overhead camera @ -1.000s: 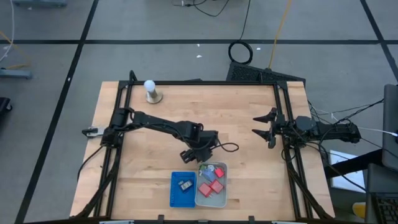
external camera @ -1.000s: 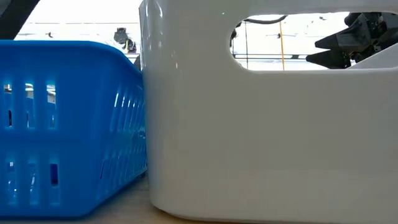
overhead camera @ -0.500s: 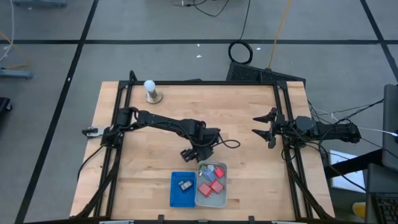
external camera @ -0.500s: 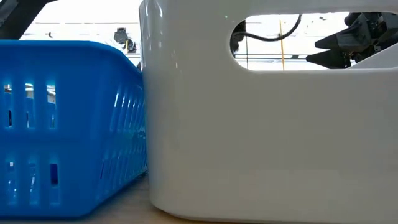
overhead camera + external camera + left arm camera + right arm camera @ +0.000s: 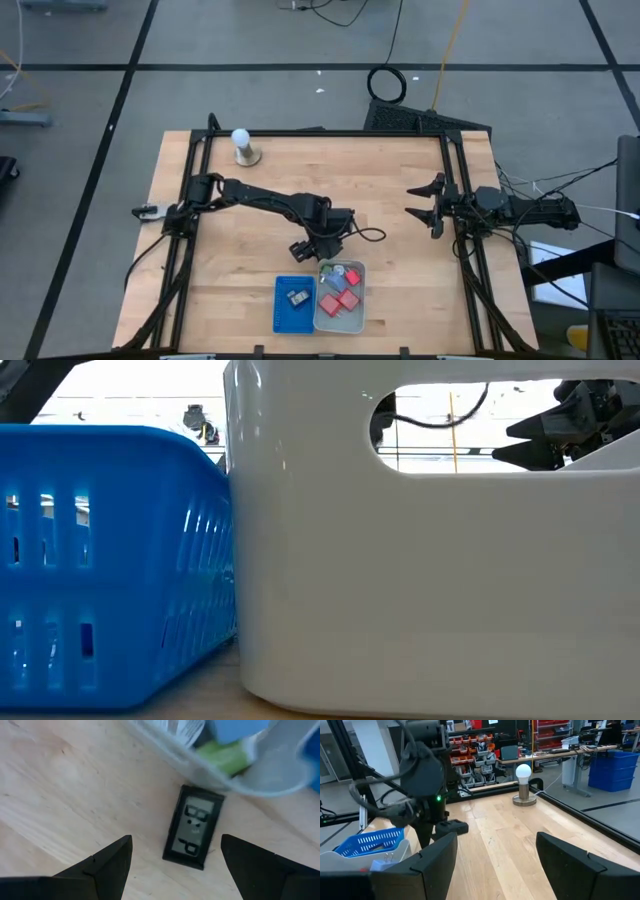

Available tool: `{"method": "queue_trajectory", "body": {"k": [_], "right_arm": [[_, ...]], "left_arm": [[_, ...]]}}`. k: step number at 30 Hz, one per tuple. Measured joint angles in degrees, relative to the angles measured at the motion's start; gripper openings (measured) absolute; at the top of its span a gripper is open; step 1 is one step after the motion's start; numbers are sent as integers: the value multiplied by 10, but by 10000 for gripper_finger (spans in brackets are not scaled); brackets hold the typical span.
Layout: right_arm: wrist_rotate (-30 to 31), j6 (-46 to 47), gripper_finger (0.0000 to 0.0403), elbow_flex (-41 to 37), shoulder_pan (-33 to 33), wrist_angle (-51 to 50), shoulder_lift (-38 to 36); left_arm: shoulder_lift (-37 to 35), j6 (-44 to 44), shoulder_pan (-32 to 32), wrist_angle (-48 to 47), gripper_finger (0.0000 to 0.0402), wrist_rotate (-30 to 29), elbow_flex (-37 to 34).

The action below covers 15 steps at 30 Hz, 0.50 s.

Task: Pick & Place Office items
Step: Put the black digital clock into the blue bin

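Note:
A small black item with a grey display point(image 5: 194, 826) lies flat on the wood, just outside the corner of the pale grey tray point(image 5: 270, 785). My left gripper point(image 5: 176, 839) point(image 5: 310, 247) hovers open above it, one finger to each side, touching nothing. In the grey tray point(image 5: 340, 327) lie red blocks point(image 5: 340, 298), a green item point(image 5: 225, 757) and a light blue one point(image 5: 235, 727). The blue tray point(image 5: 283, 315) holds another black item point(image 5: 298, 297). My right gripper point(image 5: 422, 203) point(image 5: 497, 837) waits open at the table's right edge.
The two trays stand side by side near the table's near edge, the blue one point(image 5: 100, 560) left of the grey one point(image 5: 430, 580). A white bulb on a round base point(image 5: 241, 140) point(image 5: 523, 771) stands at the far left. Bare wood lies between the arms.
My left arm has shifted a little at the grey tray's far edge, and its cable has swung across the tray's handle opening in the low view. The gripper stays open. The right arm has kept still.

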Motion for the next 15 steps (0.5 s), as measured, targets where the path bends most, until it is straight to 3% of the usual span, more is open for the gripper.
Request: {"method": "queue_trajectory", "body": {"k": [4,15], "right_arm": [[0,0,265,0,0,0,0],[0,0,265,0,0,1,0]], "left_arm": [[16,2,-3,9,308,-31,0],[24,4,-7,4,308,-36,-1]]}}
